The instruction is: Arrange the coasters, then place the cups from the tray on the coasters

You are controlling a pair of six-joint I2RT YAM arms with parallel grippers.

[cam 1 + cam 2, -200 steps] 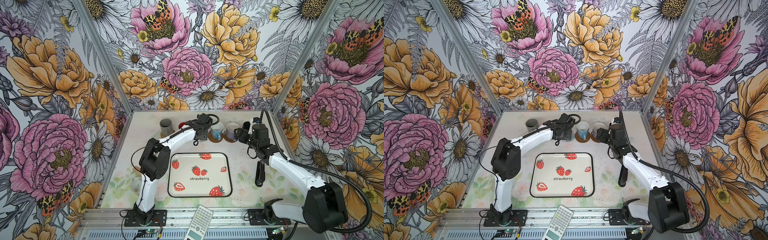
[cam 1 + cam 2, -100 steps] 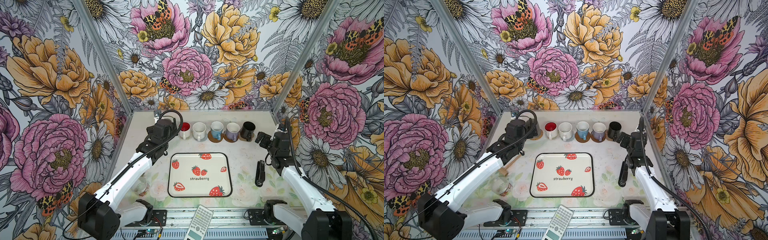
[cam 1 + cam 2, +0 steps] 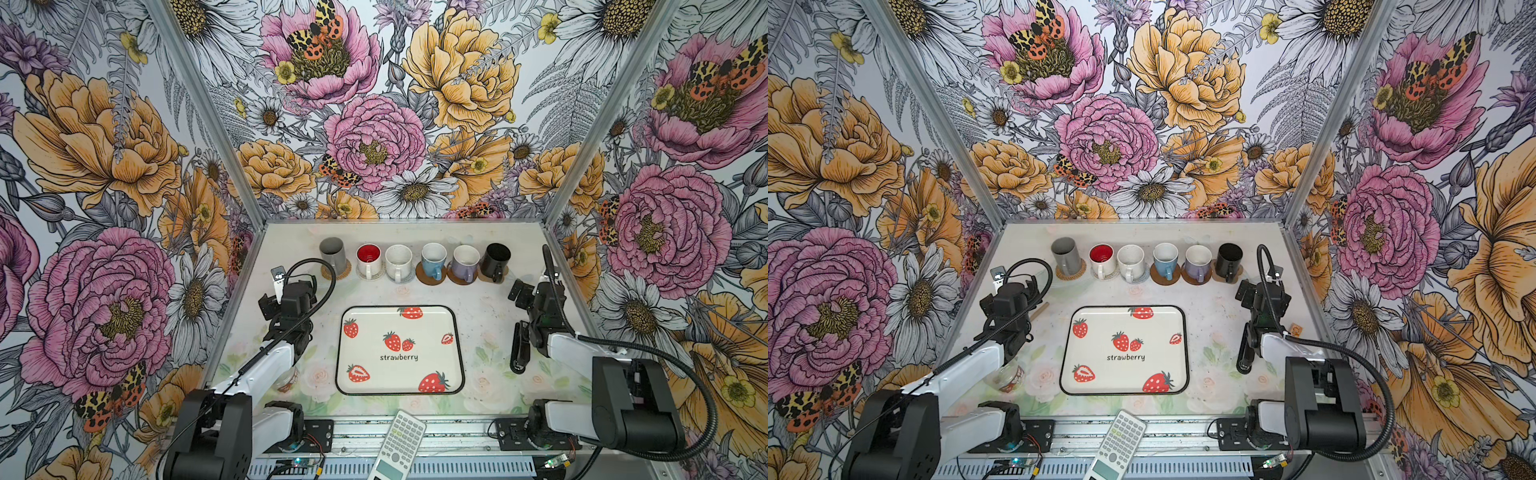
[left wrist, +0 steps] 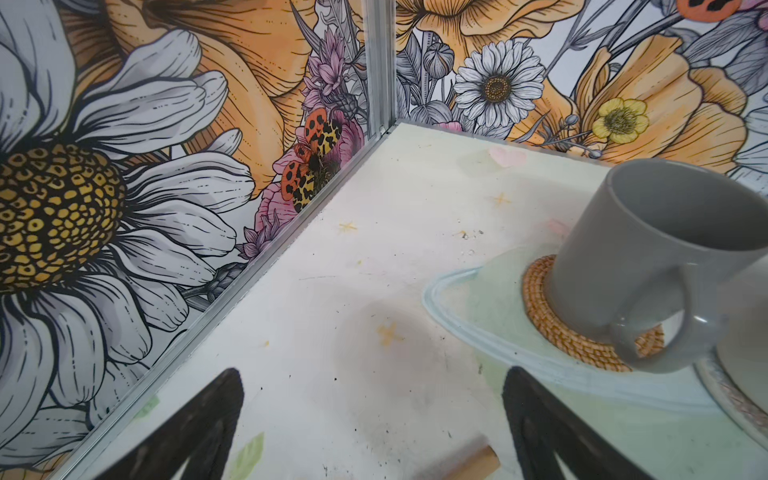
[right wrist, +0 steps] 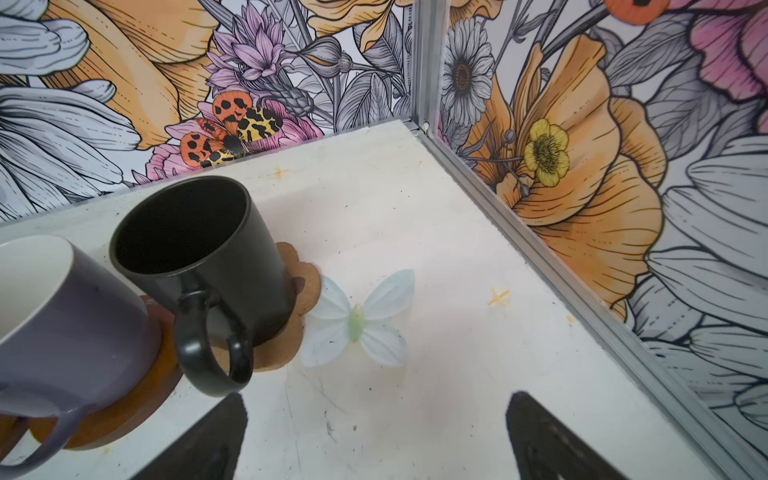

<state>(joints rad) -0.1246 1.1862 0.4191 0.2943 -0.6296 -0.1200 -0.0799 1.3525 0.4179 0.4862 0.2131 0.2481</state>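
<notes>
The left gripper [image 4: 370,419] is spread wide, with nothing between its fingers. Beyond the fingertips, off to their inner side, the tall grey mug [image 4: 648,257] stands on the rattan coaster [image 4: 540,316]. The other cups [image 3: 398,262] run on in a row to the black mug [image 5: 199,257] on the paw-shaped coaster [image 5: 299,291], beyond and inward of the right gripper [image 5: 374,432], likewise wide and empty. The tray [image 3: 415,374] lies bare between both grippers. The mugs look rigid, weighty and breakable (glazed, so probably slippery); pinch the wall at the rim, away from the handle.
</notes>
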